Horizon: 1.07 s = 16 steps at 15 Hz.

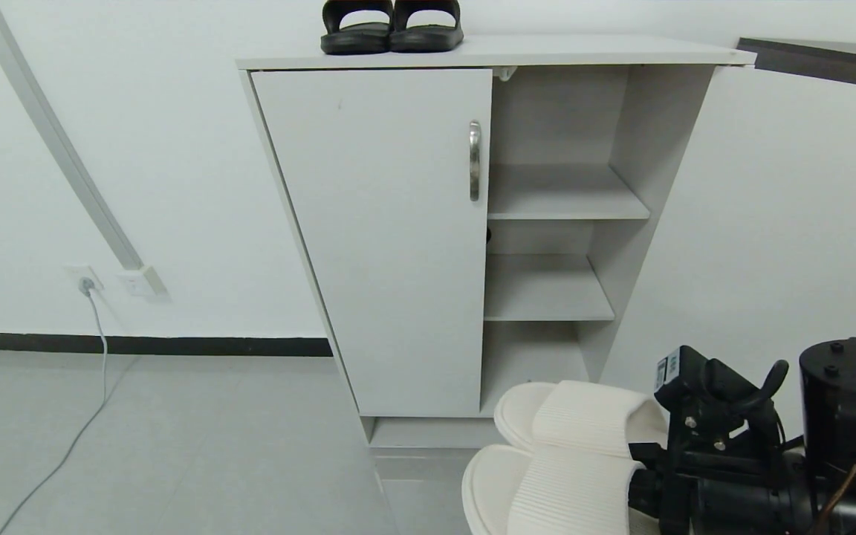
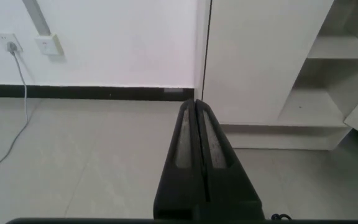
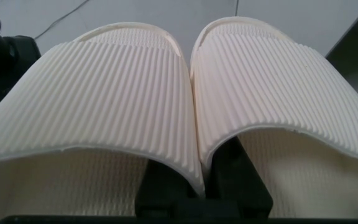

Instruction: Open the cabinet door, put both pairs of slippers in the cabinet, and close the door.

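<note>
Clamping the inner edges of two white slippers (image 1: 569,446) together, the right hand (image 3: 207,190) holds the pair side by side above the floor (image 1: 175,446), just in front of the cabinet's open lower part. Their heels sit at the hand and their rounded toes point away from it to the left, long axes roughly parallel, ribbed straps up. The left hand (image 2: 196,140) hangs over the floor with its fingers pressed together on nothing, well short of the cabinet.

The white cabinet (image 1: 472,52) stands against a white wall (image 1: 138,148). It has two doors: the left door (image 1: 376,238) is closed and carries one upright metal handle (image 1: 475,160), while the right door (image 1: 770,223) is swung wide open. Two shelf boards (image 1: 562,193) show inside, making three compartments. On the cabinet top rest two black slippers (image 1: 391,30), touching side by side, long axes running front to back; which end faces the room is unclear.

The floor is grey tile, edged by a black skirting strip (image 1: 175,345). A slanted duct (image 1: 49,126) runs down the wall to two wall plates, and one grey cable (image 1: 93,401) trails from the socket (image 1: 85,281) across the floor.
</note>
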### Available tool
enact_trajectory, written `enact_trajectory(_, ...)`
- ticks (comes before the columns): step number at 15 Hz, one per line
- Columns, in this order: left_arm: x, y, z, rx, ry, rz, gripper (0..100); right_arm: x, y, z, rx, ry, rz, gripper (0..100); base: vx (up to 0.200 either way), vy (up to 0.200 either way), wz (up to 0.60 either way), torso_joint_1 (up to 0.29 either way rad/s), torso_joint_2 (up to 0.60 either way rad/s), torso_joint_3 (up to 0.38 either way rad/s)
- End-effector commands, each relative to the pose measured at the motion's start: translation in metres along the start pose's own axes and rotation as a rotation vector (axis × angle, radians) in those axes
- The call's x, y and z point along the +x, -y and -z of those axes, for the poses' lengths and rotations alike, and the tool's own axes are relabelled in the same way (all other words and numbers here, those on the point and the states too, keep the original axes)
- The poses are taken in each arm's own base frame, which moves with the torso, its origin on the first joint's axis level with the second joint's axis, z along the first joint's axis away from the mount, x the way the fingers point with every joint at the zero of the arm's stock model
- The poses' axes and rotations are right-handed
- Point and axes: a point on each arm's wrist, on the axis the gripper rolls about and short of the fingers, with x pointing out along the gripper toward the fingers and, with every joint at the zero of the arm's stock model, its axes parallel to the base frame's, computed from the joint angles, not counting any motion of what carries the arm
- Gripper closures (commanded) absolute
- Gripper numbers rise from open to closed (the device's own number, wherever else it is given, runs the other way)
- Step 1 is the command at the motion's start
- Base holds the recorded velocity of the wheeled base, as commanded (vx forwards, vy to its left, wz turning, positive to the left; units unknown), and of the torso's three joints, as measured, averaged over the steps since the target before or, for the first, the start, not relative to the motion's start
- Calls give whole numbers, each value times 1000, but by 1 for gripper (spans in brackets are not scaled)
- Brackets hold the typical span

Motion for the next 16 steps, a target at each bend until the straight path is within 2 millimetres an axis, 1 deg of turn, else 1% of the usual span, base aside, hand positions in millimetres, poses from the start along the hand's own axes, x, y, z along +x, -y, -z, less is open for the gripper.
enact_trajectory(1,0,0,1,3,-5,8,100,6,2,-1,5,-8,23,100,0,0,0,0,0,0)
enact_trajectory(3,0,0,1,0,-5,8,100,14,2,-6,19,-9,101,100,0,0,0,0,0,0)
enact_trajectory(4,0,0,0,-1,-4,5,100,19,-1,-11,43,1,123,100,0,0,0,0,0,0)
enact_trajectory(5,0,0,0,-5,-4,5,100,30,-10,-25,108,40,170,100,0,0,0,0,0,0)
enact_trajectory(6,0,0,0,-5,-4,7,100,45,-14,-35,154,60,250,100,0,0,0,0,0,0)
enact_trajectory(7,0,0,0,-5,-4,7,100,65,-15,-40,182,69,373,100,0,0,0,0,0,0)
enact_trajectory(9,0,0,1,-6,-5,7,100,103,-10,-48,249,100,580,100,0,0,0,0,0,0)
enact_trajectory(10,0,0,0,-6,-4,7,100,115,-6,-47,259,102,651,100,0,0,0,0,0,0)
enact_trajectory(11,0,0,0,-6,-4,7,100,131,-1,-44,260,103,760,100,0,0,0,0,0,0)
enact_trajectory(12,0,0,1,-6,-5,7,100,150,8,-42,265,124,898,100,0,0,0,0,0,0)
enact_trajectory(13,0,0,1,-4,-5,7,100,159,9,-43,282,147,928,100,0,0,0,0,0,0)
enact_trajectory(16,0,0,1,-6,-5,7,100,159,10,-44,285,154,940,100,0,0,0,0,0,0)
